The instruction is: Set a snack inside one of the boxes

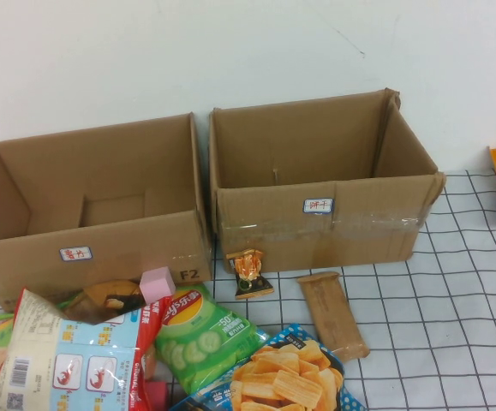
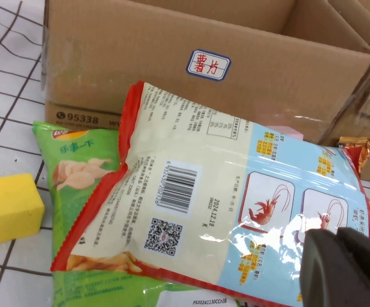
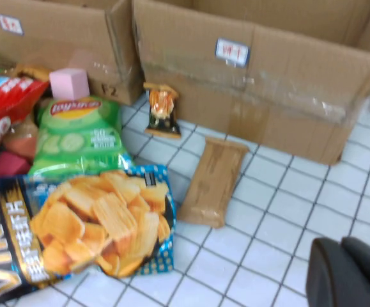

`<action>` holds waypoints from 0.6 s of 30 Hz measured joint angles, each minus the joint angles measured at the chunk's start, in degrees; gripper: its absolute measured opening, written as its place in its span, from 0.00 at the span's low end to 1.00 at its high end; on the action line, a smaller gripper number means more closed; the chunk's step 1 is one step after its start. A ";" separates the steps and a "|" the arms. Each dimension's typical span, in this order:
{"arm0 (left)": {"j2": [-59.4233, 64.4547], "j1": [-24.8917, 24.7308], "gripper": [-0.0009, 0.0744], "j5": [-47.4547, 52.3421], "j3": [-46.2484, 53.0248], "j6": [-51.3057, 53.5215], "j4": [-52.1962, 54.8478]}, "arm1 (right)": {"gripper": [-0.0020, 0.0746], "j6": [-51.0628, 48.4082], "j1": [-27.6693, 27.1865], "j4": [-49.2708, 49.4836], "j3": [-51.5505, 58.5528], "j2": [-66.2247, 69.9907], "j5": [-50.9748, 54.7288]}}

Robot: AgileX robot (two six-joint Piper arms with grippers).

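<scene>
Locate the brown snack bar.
In the high view the brown snack bar lies flat on the checked cloth, right of centre, just in front of the right box, beside the small orange packet.

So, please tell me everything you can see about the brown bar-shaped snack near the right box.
The brown snack bar is a long flat packet in plain tan wrapping with crimped ends, sealed. It lies flat and slightly angled on the checked tablecloth, just in front of the right cardboard box, beside the blue chips bag. Nothing visibly touches it; neither pincer is near it.

A plain white wall rises behind. The tabletop wears a white cloth with a thin black grid, evenly lit.
</scene>
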 joint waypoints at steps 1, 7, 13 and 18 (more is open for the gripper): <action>0.00 0.00 0.01 0.00 0.00 0.00 0.00 | 0.03 0.23 0.00 -0.24 1.05 -2.14 0.29; 0.00 0.00 0.01 0.00 0.00 0.00 0.00 | 0.02 -3.18 0.00 -2.20 10.33 -12.79 -5.55; 0.00 0.00 0.01 0.00 0.00 0.00 0.00 | 0.02 -3.92 0.00 -5.69 17.10 -18.23 -14.44; 0.00 0.00 0.01 0.00 0.00 0.00 0.00 | 0.03 -3.53 0.00 -6.31 21.04 -19.47 -19.82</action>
